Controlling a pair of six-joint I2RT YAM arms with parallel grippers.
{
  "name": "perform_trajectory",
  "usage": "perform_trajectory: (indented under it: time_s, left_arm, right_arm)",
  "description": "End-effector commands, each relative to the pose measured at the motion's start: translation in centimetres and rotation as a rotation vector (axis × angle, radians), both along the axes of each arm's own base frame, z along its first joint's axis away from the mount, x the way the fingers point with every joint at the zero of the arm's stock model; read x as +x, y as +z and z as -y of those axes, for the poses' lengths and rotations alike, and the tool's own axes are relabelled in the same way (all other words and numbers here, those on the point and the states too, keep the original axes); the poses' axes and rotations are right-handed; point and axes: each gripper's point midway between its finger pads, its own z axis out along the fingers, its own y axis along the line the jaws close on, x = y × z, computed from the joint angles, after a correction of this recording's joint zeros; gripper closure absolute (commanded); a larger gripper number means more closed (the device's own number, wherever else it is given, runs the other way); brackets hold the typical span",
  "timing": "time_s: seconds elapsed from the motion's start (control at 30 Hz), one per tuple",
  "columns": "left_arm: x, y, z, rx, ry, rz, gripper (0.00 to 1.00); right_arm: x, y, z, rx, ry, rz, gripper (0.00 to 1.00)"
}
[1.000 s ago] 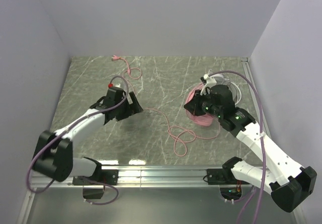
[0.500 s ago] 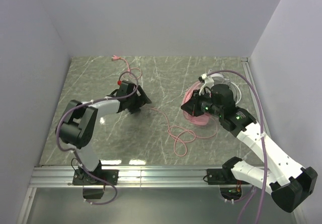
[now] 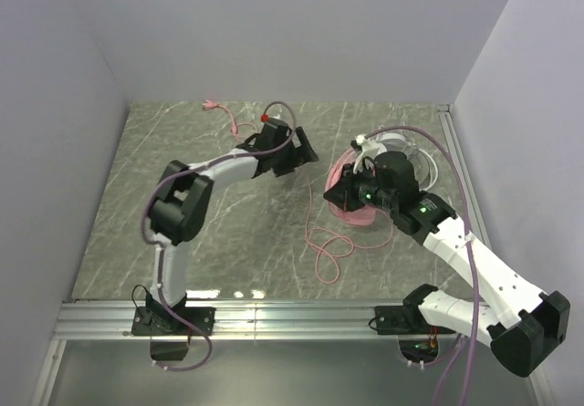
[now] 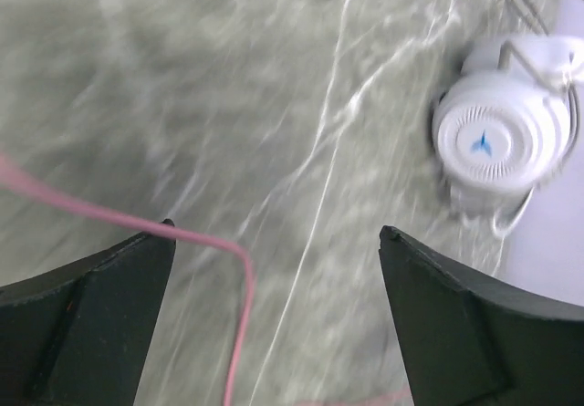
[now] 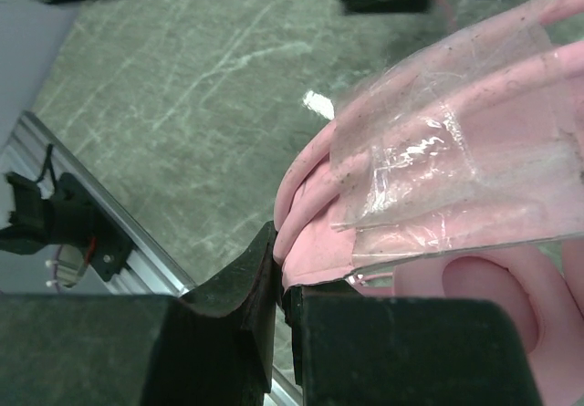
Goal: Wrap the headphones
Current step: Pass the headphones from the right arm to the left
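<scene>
Grey marble table [image 3: 182, 242], white walls. My left gripper [image 3: 306, 148] is upper centre, spread wide, with the pink cord [image 4: 247, 287] draped over one finger. My right gripper [image 3: 336, 192] pinches the pink headphones [image 3: 347, 213] at centre right. The white headphones [image 3: 401, 141] sit just upper right of them.

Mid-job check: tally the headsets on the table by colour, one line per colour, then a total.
Pink padded over-ear headset: 1
White-grey round-cupped headset: 1
Total: 2
</scene>
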Motion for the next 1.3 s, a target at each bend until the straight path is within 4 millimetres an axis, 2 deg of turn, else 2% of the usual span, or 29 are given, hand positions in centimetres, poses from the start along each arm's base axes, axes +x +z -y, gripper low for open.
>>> perform_trajectory:
  time_s: [0.0,0.03,0.1,0.13,0.2,0.23,0.3,0.33,0.4,0.43,0.47,0.53,0.57,0.6,0.63,0.67,0.7,0.73,0.8,0.83,0.87,0.93,1.0,1.03,1.07,1.1,1.13,1.2,1.27]
  left_arm:
    - [-0.7,4.8,-6.2,0.048,0.032,0.048,0.01]
    - [-2.3,5.4,-7.7,0.060,0.024,0.050,0.01]
    - [-3.8,5.6,-10.1,0.102,0.041,0.038,0.01]
    - [-5.1,6.5,-11.4,0.124,0.048,0.062,0.01]
    - [-6.3,7.3,-12.9,0.152,0.068,0.077,0.01]
    - [-7.5,8.6,-13.7,0.152,0.066,0.094,0.01]
    - [-8.4,10.1,-14.6,0.158,0.070,0.106,0.01]
    - [-9.1,11.6,-15.3,0.169,0.081,0.125,0.01]
    - [-9.4,13.2,-16.5,0.188,0.114,0.148,0.01]
    - [-10.0,14.8,-17.0,0.176,0.126,0.171,0.01]
    - [-10.6,15.1,-17.6,0.178,0.135,0.163,0.01]
    - [-11.6,16.3,-19.2,0.154,0.184,0.177,0.01]
    - [-11.9,16.3,-20.2,0.163,0.225,0.178,0.01]
    - [-12.1,16.5,-21.3,0.157,0.260,0.181,0.01]
    - [-13.2,16.7,-22.0,0.140,0.285,0.189,0.01]
    - [-13.7,16.8,-22.7,0.136,0.314,0.192,0.01]
    - [-14.1,16.8,-23.3,0.120,0.348,0.189,0.01]
    - [-15.2,16.9,-23.8,0.109,0.364,0.205,0.01]
    - [-16.0,16.8,-24.5,0.097,0.389,0.207,0.01]
    - [-16.6,16.7,-24.7,0.092,0.394,0.216,0.01]
    - [-16.9,16.6,-24.7,0.089,0.388,0.217,0.01]
    - [-17.6,15.8,-24.8,0.088,0.386,0.201,0.01]
    - [-17.8,15.3,-24.8,0.088,0.384,0.191,0.01]
    - [-18.0,14.9,-24.9,0.090,0.389,0.183,0.01]
    - [-18.0,14.7,-25.0,0.092,0.393,0.179,0.01]
    - [-18.2,14.5,-25.0,0.090,0.394,0.180,0.01]
    - [-18.2,14.5,-25.0,0.085,0.392,0.188,0.01]
    - [-18.2,14.2,-24.9,0.081,0.385,0.188,0.01]
    - [-18.3,13.9,-24.5,0.073,0.362,0.186,0.01]
  right_arm:
    - [1.3,3.4,-0.2,0.000,0.006,0.134,1.00]
    - [1.4,3.1,-0.4,-0.008,0.012,0.123,1.00]
    - [1.4,2.8,-0.8,-0.014,0.021,0.118,1.00]
    - [1.5,2.6,-1.0,-0.022,0.024,0.114,1.00]
    - [1.7,2.6,-1.5,-0.031,0.023,0.116,1.00]
    - [1.5,2.1,-2.2,-0.042,0.040,0.103,1.00]
    - [1.7,2.2,-2.7,-0.060,0.036,0.102,1.00]
    - [1.4,1.7,-3.7,-0.077,0.059,0.092,1.00]
    - [1.5,1.5,-4.8,-0.109,0.069,0.086,1.00]
    - [1.3,1.5,-5.4,-0.117,0.082,0.086,1.00]
    - [0.7,2.2,-6.6,-0.118,0.112,0.099,1.00]
    - [0.7,1.0,-7.6,-0.178,0.127,0.083,1.00]
    - [-0.1,1.5,-8.9,-0.185,0.161,0.096,1.00]
    - [-0.5,1.0,-9.3,-0.215,0.177,0.091,1.00]
    - [-0.2,0.6,-10.2,-0.247,0.181,0.092,1.00]
    - [-1.2,0.1,-11.3,-0.264,0.219,0.087,1.00]
    - [-1.6,-0.5,-11.8,-0.284,0.242,0.079,1.00]
    - [-1.7,-2.0,-12.6,-0.318,0.264,0.054,1.00]
    - [-2.3,-2.8,-13.9,-0.350,0.296,0.044,1.00]
    - [-2.3,-4.5,-14.6,-0.388,0.309,0.017,1.00]
    - [-2.3,-4.7,-15.3,-0.394,0.317,0.013,1.00]
    - [-2.5,-6.4,-16.5,-0.430,0.339,-0.017,1.00]
    - [-2.3,-7.6,-16.8,-0.471,0.326,-0.034,1.00]
    - [-2.4,-9.2,-17.2,-0.514,0.327,-0.048,1.00]
    - [-2.2,-9.0,-17.7,-0.524,0.316,-0.038,1.00]
    - [-1.8,-10.5,-17.3,-0.590,0.287,-0.039,1.00]
    - [-2.0,-10.5,-17.8,-0.608,0.285,-0.027,1.00]
    - [-2.0,-12.1,-17.3,-0.689,0.270,-0.029,1.00]
    - [-2.4,-12.9,-17.2,-0.720,0.278,-0.028,1.00]
